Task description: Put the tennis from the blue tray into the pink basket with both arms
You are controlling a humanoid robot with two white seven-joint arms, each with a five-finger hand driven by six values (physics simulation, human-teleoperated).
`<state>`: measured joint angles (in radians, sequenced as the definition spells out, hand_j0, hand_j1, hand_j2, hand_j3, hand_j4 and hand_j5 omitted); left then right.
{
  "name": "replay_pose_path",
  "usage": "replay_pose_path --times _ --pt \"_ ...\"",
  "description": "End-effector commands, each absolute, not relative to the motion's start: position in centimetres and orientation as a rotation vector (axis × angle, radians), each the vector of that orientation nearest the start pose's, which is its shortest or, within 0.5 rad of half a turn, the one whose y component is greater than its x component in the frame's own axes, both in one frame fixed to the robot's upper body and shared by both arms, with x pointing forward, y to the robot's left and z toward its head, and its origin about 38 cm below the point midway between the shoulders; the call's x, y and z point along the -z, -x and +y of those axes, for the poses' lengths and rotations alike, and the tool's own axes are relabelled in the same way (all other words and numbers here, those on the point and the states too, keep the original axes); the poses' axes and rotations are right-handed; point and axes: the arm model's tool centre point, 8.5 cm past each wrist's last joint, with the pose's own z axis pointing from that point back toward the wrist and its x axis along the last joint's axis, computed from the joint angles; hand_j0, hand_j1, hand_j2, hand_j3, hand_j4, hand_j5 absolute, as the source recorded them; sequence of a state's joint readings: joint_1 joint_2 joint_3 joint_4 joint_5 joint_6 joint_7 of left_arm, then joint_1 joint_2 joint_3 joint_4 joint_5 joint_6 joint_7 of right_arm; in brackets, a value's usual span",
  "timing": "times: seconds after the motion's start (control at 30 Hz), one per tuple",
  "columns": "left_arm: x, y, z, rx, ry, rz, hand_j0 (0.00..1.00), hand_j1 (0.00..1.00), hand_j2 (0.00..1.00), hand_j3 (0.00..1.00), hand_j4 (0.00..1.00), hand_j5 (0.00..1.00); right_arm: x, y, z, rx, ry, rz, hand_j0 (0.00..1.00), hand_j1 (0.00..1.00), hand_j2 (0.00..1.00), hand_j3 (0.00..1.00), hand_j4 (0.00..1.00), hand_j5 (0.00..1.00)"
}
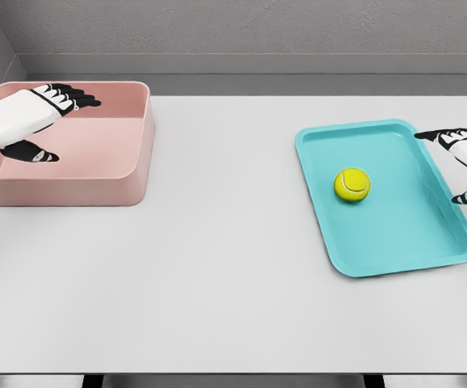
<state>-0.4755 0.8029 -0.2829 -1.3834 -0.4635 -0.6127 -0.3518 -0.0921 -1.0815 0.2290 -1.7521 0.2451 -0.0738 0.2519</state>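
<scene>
A yellow tennis ball (352, 184) lies near the middle of the blue tray (395, 255) on the right side of the table. The pink basket (128, 182) stands at the far left and holds nothing that I can see. My left hand (52, 121) hovers over the basket's left part with fingers spread, holding nothing. My right hand (458, 166) is at the tray's right rim, fingers spread, a hand's width to the right of the ball and not touching it.
The white table (217, 267) stretches between the basket and the tray. A grey wall runs along the back edge. The table's front edge lies near the bottom of the view.
</scene>
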Motion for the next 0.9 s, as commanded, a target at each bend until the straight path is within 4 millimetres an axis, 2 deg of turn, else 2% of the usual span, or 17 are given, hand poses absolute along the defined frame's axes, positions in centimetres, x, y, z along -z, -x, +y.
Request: replay_pose_path --times 0.0,0.2,0.33,0.47,0.6,0.7,0.87 --pt "-23.9 -43.6 37.3 1.756 -0.665 -1.579 1.0 1.0 1.0 1.0 1.0 1.0 -22.3 -36.6 -40.5 -1.491 0.702 -1.269 1.0 1.0 1.0 1.0 1.0 1.0" --pt "-23.9 -43.6 37.3 1.756 -0.665 -1.579 1.0 1.0 1.0 1.0 1.0 1.0 -22.1 -37.0 -40.1 -1.506 0.68 -1.246 1.0 1.0 1.0 1.0 1.0 1.0" --pt "-23.9 -43.6 37.3 1.757 -0.666 -1.577 1.0 1.0 1.0 1.0 1.0 1.0 -22.1 -39.5 -37.1 -1.555 0.636 -1.277 1.0 1.0 1.0 1.0 1.0 1.0" --pt "-23.9 -43.6 37.3 1.757 -0.666 -1.577 1.0 1.0 1.0 1.0 1.0 1.0 -20.9 -41.5 -34.8 -1.594 0.57 -1.261 1.0 1.0 1.0 1.0 1.0 1.0" --pt "-24.6 -43.6 38.1 1.736 -0.695 -1.581 1.0 1.0 1.0 1.0 1.0 1.0 -20.2 -42.1 -34.0 -1.633 0.524 -1.214 1.0 1.0 1.0 1.0 1.0 1.0" --pt "-24.7 -43.5 38.2 1.74 -0.697 -1.577 1.0 1.0 1.0 1.0 1.0 1.0 -19.3 -43.1 -31.5 -1.664 0.478 -1.176 1.0 1.0 1.0 1.0 1.0 1.0" --pt "-24.9 -43.3 38.0 1.756 -0.695 -1.58 1.0 1.0 1.0 1.0 1.0 1.0 -18.1 -44.0 -30.6 -1.671 0.454 -1.148 1.0 1.0 1.0 1.0 1.0 1.0"
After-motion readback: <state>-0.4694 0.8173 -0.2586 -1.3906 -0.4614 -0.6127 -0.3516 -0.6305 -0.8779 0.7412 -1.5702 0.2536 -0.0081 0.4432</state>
